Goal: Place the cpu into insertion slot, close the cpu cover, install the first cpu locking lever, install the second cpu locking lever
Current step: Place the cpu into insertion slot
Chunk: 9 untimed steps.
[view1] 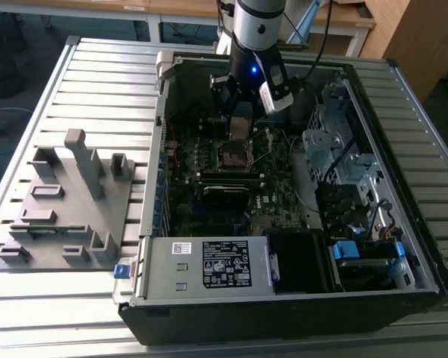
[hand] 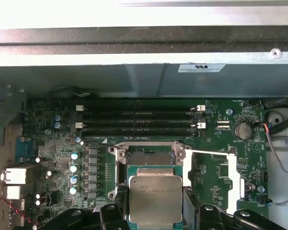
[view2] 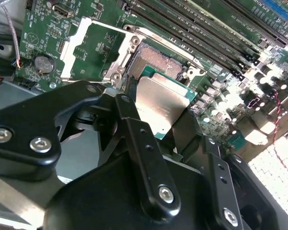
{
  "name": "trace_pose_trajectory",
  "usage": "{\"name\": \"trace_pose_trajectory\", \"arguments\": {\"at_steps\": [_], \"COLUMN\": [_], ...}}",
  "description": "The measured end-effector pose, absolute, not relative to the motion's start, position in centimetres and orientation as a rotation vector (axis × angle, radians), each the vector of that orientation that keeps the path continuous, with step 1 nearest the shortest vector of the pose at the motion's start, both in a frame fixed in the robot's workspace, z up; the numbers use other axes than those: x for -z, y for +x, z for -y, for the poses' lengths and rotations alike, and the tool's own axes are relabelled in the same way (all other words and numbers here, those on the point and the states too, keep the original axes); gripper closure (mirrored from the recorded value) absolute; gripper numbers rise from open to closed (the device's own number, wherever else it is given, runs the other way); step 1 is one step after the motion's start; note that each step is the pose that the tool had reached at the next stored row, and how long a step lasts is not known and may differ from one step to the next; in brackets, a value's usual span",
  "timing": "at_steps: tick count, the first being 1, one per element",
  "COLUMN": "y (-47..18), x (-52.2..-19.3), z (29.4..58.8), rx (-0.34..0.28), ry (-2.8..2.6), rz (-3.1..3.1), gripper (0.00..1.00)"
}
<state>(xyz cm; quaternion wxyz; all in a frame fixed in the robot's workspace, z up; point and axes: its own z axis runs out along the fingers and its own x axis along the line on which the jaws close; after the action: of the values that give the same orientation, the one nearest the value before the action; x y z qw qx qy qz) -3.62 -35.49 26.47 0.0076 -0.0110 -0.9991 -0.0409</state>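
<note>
My gripper (view1: 239, 123) reaches down into an open computer case and is shut on the cpu (view1: 239, 128), a square silvery chip on a green base. In both wrist views the cpu (hand: 155, 199) (view2: 161, 108) sits between two black fingers (hand: 201, 213) (view2: 134, 134). It hangs just short of the insertion slot (hand: 149, 158) (view2: 158, 60) (view1: 234, 155), whose dark centre lies bare inside a silvery rim. The cpu cover (hand: 235, 175) (view2: 76, 45) is swung open and lies off to one side of the slot.
Long black memory slots (hand: 139, 120) run beside the socket, with a coin battery (hand: 241, 129) near them. The case holds a power supply (view1: 209, 265) at the front and drive cages (view1: 336, 149) at the exterior view's right. A grey fixture plate (view1: 67, 201) lies outside the case on the slatted table.
</note>
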Motion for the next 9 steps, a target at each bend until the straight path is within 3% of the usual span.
{"name": "trace_pose_trajectory", "arguments": {"at_steps": [9], "y": [-3.61], "x": [-26.11], "z": [35.49], "rx": [0.083], "ry": [-0.034], "rz": [3.125], "gripper": [0.46]}}
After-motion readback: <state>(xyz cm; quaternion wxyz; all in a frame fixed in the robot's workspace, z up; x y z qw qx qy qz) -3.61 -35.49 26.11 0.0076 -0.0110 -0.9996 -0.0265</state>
